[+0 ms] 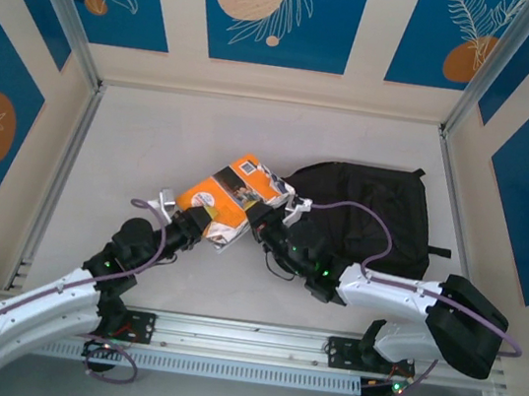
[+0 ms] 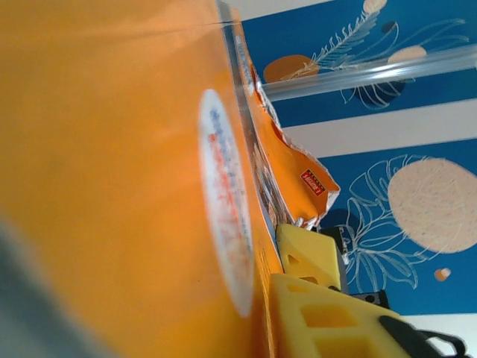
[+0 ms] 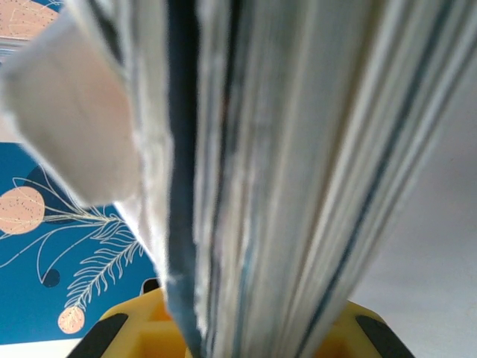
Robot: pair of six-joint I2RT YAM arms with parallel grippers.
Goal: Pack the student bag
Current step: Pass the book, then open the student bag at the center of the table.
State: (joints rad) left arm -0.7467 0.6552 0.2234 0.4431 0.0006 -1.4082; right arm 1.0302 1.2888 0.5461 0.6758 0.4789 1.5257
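An orange-covered book (image 1: 230,193) is held tilted above the white table (image 1: 155,132), just left of the student bag (image 1: 372,209), a black backpack lying flat. My left gripper (image 1: 201,221) is shut on the book's lower left corner. In the left wrist view the orange cover (image 2: 112,149) presses against a yellow finger pad (image 2: 313,257); the other finger is hidden behind the book. My right gripper (image 1: 268,216) is shut on the book's right edge, next to the bag's left end. The page edges (image 3: 283,149) run up between its yellow fingers (image 3: 138,332).
Enclosure walls with blue leaf panels surround the table, with metal posts (image 1: 476,80) at the back corners. An aluminium rail (image 1: 243,339) carrying both arm bases runs along the near edge. Bare table lies left and behind the book.
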